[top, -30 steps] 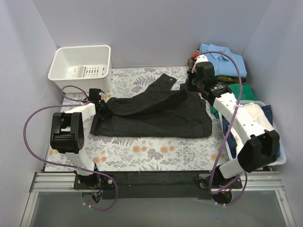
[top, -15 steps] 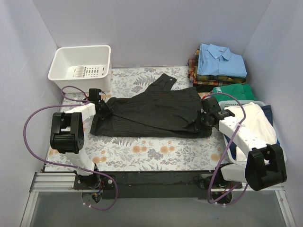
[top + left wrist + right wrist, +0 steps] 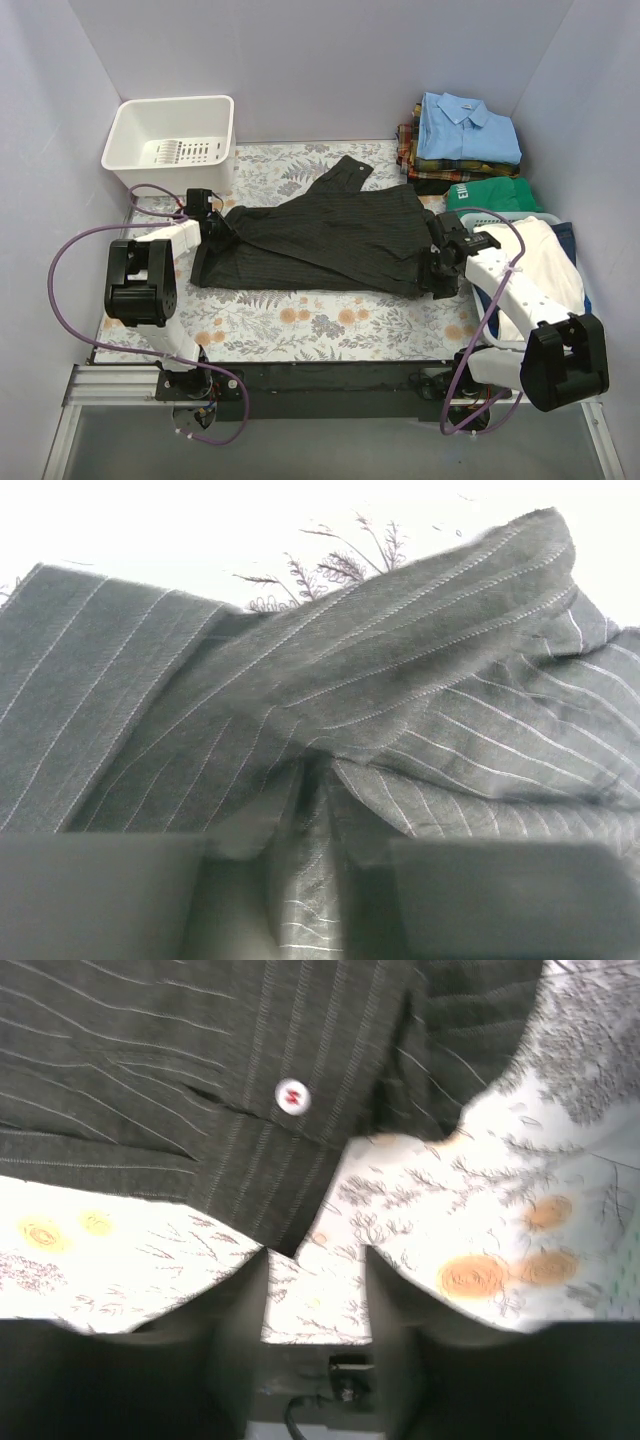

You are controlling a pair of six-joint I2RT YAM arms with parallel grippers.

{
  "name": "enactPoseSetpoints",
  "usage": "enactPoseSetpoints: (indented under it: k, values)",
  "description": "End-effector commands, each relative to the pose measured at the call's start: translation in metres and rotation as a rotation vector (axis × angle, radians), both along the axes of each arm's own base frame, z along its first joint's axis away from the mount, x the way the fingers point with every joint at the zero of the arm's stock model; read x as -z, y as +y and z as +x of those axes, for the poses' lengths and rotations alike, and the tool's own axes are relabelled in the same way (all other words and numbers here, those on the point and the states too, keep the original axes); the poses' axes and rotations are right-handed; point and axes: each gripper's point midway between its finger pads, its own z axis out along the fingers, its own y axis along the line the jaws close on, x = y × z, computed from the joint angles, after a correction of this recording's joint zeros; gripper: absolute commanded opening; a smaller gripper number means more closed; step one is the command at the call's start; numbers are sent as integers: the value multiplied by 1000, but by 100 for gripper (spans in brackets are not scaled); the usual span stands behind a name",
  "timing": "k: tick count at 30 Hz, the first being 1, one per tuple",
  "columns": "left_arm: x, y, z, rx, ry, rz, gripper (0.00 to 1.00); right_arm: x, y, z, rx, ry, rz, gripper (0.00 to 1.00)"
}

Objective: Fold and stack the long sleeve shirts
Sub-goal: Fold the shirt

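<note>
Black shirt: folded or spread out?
Partly folded: the black shirt lies wide across the table, one layer turned over diagonally, a sleeve sticking out toward the back.

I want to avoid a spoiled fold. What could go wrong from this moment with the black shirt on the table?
The left gripper has a pinch of the black shirt between its fingers; pulling away could drag the fold open. The right gripper is open right at the hem corner and might snag it.
</note>
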Motion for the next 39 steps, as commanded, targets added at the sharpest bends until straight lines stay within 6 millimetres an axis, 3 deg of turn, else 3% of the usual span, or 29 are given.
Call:
enactPoseSetpoints:
  k: [1,3,5,8,13,18,24,34,39]
  values:
    - [31,10,-59,38,201,47,31,-26,-11,6,23,-44,-50,55]
    - [15,7,-53,70,141,36,43,-37,-9,16,33,-84,-45,58]
    - [1,4,-49,86,95,29,48,-51,-8,34,49,-151,-46,58]
    - [-23,1,-43,109,16,19,54,-57,-6,55,53,-197,-57,58]
    - [-32,-4,-44,128,-6,-2,56,-35,-2,81,30,-148,-100,58]
    - [-34,5,-52,104,15,45,58,-6,13,104,-36,-91,-88,58]
    - [-55,-8,-64,159,-9,-13,59,12,23,109,-87,-28,-65,57]
    - [-31,-23,-138,104,170,-136,57,22,18,103,-61,9,-77,56]
    - [-31,-10,-135,11,256,-81,52,32,16,93,-72,48,-63,55]
